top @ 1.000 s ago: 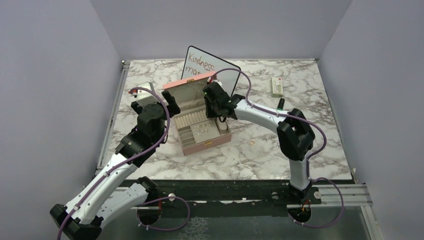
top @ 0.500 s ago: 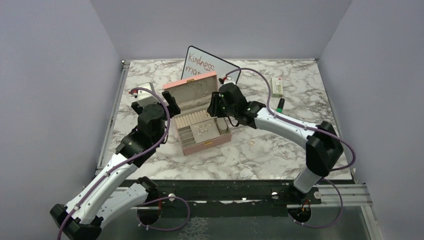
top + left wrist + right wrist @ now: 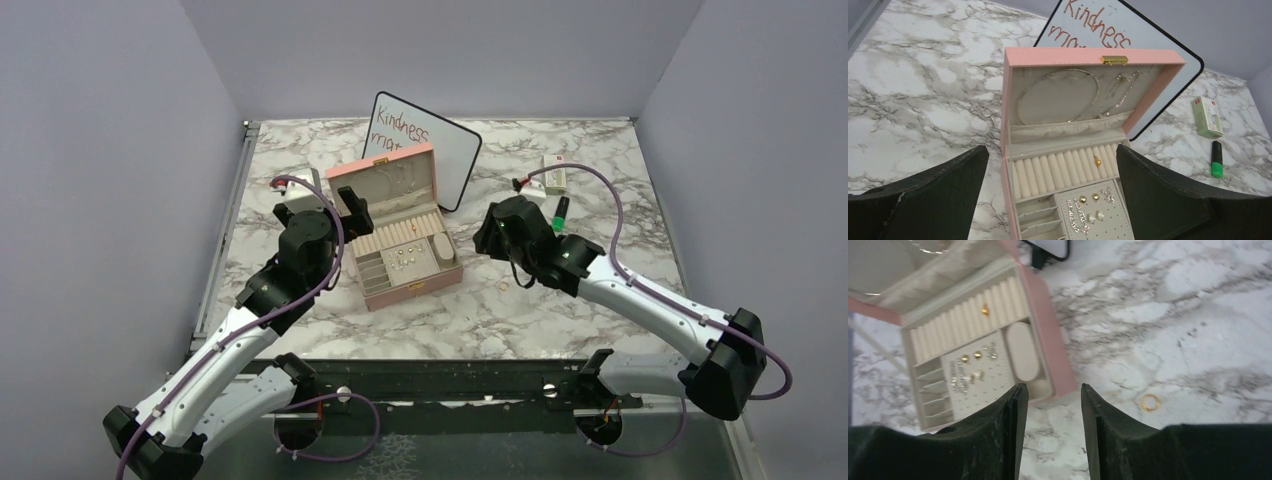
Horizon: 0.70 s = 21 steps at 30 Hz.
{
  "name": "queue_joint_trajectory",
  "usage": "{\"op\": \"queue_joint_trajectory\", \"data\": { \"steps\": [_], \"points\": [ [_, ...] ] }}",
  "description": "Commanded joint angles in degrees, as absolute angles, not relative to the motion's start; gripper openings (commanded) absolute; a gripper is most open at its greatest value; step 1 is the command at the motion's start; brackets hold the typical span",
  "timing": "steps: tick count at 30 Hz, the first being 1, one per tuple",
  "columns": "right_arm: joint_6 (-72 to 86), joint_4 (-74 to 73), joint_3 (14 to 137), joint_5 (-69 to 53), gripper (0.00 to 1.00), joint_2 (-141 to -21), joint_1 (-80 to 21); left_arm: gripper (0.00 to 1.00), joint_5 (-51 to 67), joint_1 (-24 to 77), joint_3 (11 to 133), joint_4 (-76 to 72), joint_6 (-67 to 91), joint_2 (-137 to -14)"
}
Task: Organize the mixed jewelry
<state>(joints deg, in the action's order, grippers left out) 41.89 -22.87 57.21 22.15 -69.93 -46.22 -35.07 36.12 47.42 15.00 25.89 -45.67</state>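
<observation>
The grey-veined marble desk [image 3: 600, 170] carries an open pink box [image 3: 415, 283] near its middle, with a whiteboard [image 3: 455, 165] propped just behind it. Right of the box, a small gold ring [image 3: 1150, 402] lies on bare marble. Toward the far right lie a white-green packet [image 3: 556, 172] and, just beside it, a green marker [image 3: 560, 210].

Bright even light, soft shadows — right wrist view slightly blurred
</observation>
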Motion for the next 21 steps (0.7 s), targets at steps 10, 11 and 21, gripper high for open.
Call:
{"op": "queue_joint_trajectory", "data": {
  "steps": [10, 11, 21],
  "points": [
    [34.5, -29.2, 45.5, 17.5, 0.44, -71.9, -36.7, 0.99, -18.8, 35.9, 44.1, 6.8, 26.9, -46.6],
    [33.3, -28.2, 44.8, 15.6, 0.41, -72.9, -35.8, 0.99, -18.4, 35.9, 44.0, 6.7, 27.0, -46.8],
    [28.6, -25.4, 45.7, 12.0, 0.27, -86.0, -35.0, 0.99, -19.3, 35.9, 43.8, 7.5, 27.8, -46.9]
  ]
}}
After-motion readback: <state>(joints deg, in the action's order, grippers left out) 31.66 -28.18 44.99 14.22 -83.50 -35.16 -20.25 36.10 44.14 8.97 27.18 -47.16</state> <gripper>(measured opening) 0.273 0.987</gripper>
